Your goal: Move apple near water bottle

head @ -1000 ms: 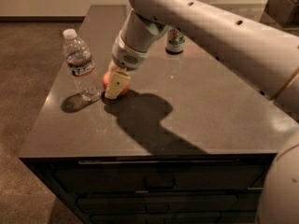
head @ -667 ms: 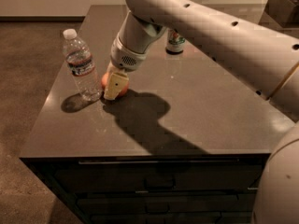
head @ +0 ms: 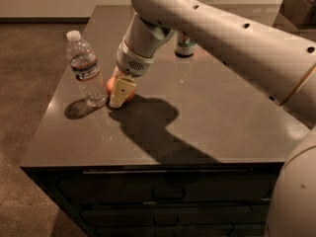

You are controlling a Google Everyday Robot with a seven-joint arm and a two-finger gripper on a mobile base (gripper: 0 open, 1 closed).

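Note:
The water bottle point(head: 86, 68), clear and ribbed with a white cap and a blue-red label, stands upright near the left edge of the dark tabletop point(head: 197, 112). The apple point(head: 110, 85) shows as an orange-red patch just right of the bottle's base, low at the table surface and mostly hidden by the gripper. My gripper point(head: 120, 91) reaches down from the large white arm and is opening around the apple. One cream finger point(head: 122, 91) covers the apple's front. Apple and bottle are a small gap apart.
A short green-and-white soda can point(head: 185, 46) stands farther back, partly behind the arm. The table's left edge lies close beside the bottle. Drawers sit below the front edge point(head: 168, 168). A dark box point(head: 296, 9) stands at the far right.
The gripper with the apple has stayed in place, close to the bottle's base. The bottle and can have not moved.

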